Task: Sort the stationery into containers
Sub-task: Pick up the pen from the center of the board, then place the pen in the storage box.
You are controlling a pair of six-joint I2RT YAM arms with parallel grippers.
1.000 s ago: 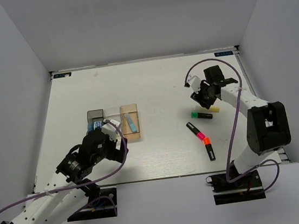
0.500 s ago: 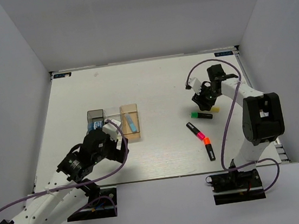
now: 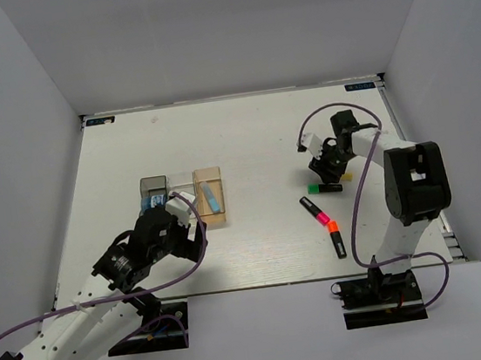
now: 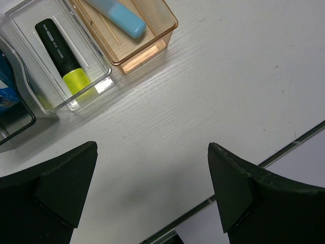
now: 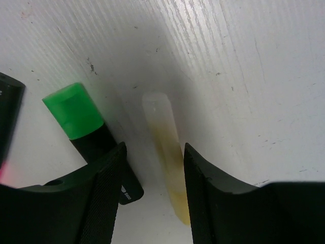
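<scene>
Right gripper (image 5: 154, 152) partly open, straddling the pale yellow stick (image 5: 165, 142).
We risk snagging the green-capped highlighter (image 5: 81, 114), just beside the stick, when the jaws close.

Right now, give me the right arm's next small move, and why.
Probably close the right pincer on the pale yellowish stick. It lies on the table between the open jaws. The green-capped highlighter lies close by one finger, so the pincer should keep clear of it.

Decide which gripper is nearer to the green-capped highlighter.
Right. The right gripper is just beside the green-capped highlighter; the left gripper is across the table by the trays.
</scene>
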